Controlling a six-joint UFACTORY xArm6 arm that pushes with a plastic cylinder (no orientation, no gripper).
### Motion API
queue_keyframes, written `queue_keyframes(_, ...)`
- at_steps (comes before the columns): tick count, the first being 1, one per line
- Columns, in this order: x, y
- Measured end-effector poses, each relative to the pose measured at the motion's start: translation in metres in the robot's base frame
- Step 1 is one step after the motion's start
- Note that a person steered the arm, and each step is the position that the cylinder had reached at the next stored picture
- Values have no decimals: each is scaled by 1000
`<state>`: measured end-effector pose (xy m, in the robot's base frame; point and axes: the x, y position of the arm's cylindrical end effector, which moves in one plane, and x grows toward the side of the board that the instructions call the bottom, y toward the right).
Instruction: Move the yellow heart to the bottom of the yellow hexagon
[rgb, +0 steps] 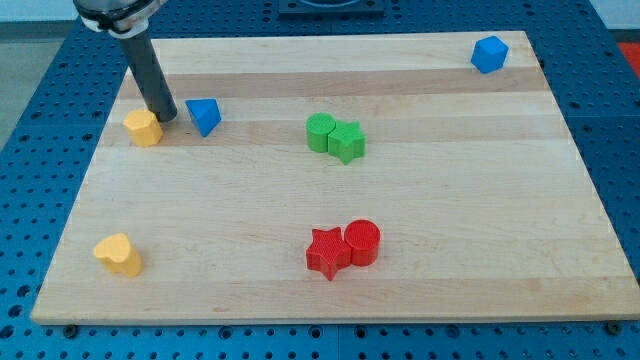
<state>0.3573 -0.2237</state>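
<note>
Tip: my tip touches the yellow hexagon's right edge, upper left of the bench
Blue triangle: just right of tip
Yellow heart: lower left, well below hexagon

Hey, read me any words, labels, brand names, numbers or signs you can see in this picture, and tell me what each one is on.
None can be read. The wooden board is bare wood, and the blocks, such as the yellow heart, yellow hexagon and red star, show plain coloured faces. My tip, just right of the yellow hexagon, carries no marking either.
</note>
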Motion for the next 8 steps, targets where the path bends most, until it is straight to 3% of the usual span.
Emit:
queue_keyframes(3,9,76)
queue_keyframes(8,211,85)
